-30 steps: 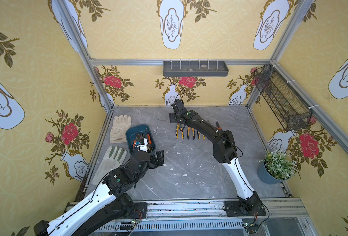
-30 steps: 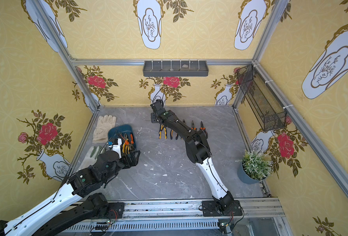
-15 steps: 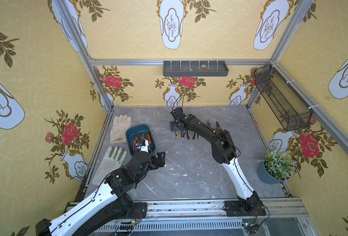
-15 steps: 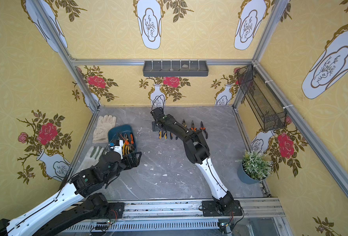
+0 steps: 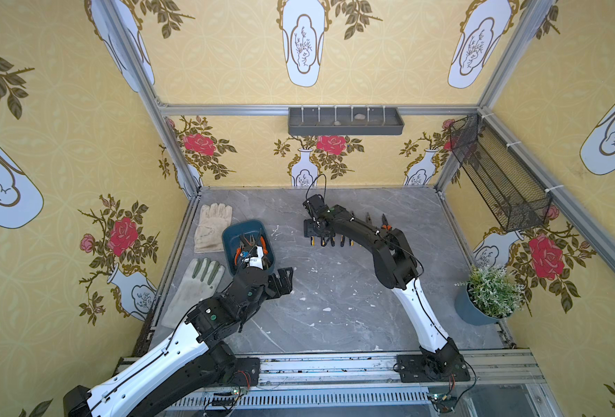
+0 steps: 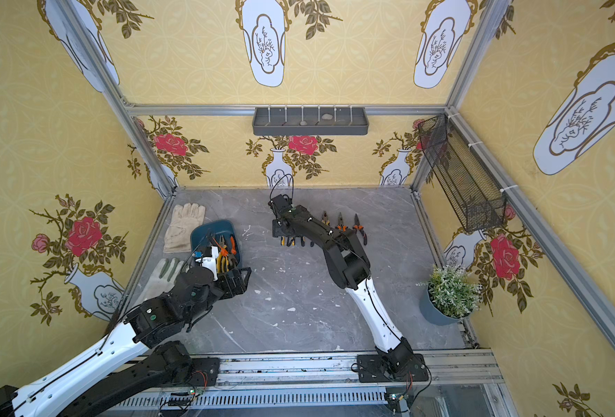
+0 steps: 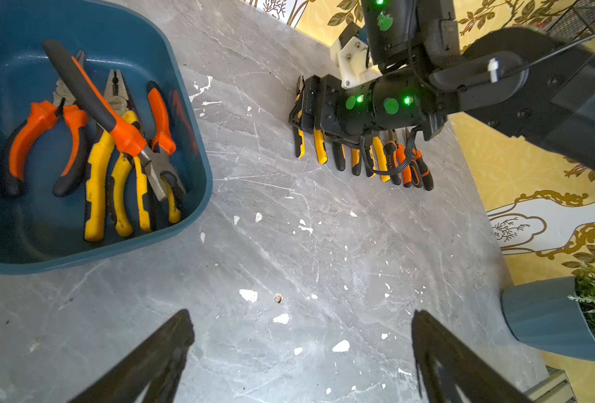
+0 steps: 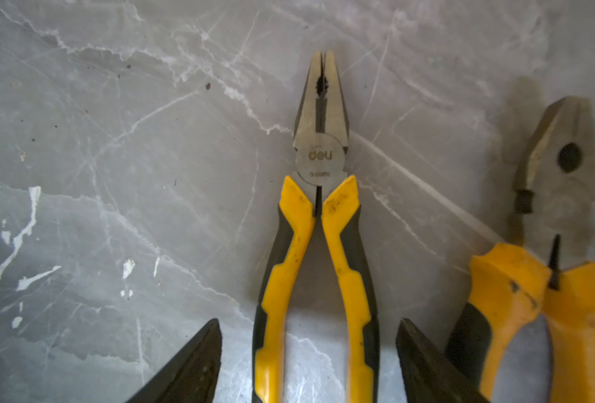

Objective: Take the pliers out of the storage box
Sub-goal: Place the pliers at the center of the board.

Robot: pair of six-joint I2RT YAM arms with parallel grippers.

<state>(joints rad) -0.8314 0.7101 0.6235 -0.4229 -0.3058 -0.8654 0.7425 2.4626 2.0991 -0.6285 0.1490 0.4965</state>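
Left wrist view: some pliers in the box, some in a row on the table

Left wrist camera looks down on the blue storage box [image 7: 142, 45]. A small heap of pliers [image 7: 107, 146] lies in it, some with orange handles and some with yellow ones. One orange pair lies across the top of the others. The left gripper [image 7: 301, 315] hangs over the bare grey table [image 7: 289, 244], just beside the near right corner of the box. Its two fingers are spread wide and hold nothing.

In both top views the box sits on the left side of the table. A pale glove [image 5: 214, 224] lies just beside it on the far left. A grey-green glove [image 5: 194, 289] lies on its near left.

More to the right, around the middle of the table and toward the far wall, a row of pliers [image 7: 358, 153] lies side by side. Their handles point to the near side. The right gripper [image 8: 306, 322] is down low over the left end of this row. The right wrist camera shows one finger on each side of the handles of a yellow pair [image 8: 320, 160]. That pair lies flat on the table with its metal nose shut. A little gap shows between each finger and the handle next to it, so this gripper is open and is not squeezing anything. The next yellow pair [image 8: 561, 181] in the row lies just beside it.

A small green plant [image 5: 490, 292] in a blue pot stands at the near right edge, well apart from the tools
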